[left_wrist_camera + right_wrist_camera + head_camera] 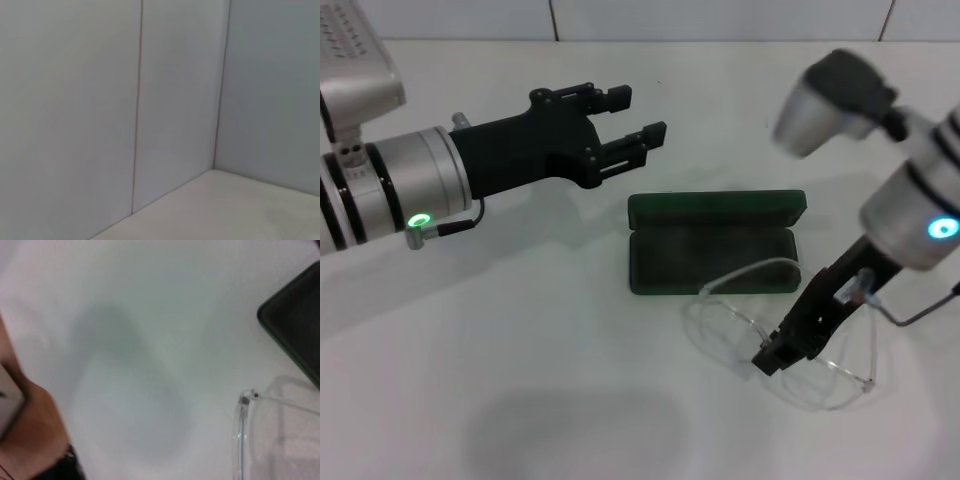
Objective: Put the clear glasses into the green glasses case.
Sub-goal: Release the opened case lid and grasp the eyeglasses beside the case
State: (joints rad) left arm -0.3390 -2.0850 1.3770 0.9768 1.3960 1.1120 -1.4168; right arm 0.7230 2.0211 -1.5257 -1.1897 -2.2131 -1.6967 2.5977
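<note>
Glasses (790,345) clear, beside open green case (715,245).

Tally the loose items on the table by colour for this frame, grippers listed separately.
Green: 1, the green glasses case, lid open.
Clear: 1, the clear glasses, beside the case.
Black grippers: 2, left gripper raised, right gripper at the glasses.
Total: 4.

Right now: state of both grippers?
Left gripper: open, empty, above the table behind the dark green hinged glasses case.
Right gripper: down at the transparent plastic glasses.
</note>
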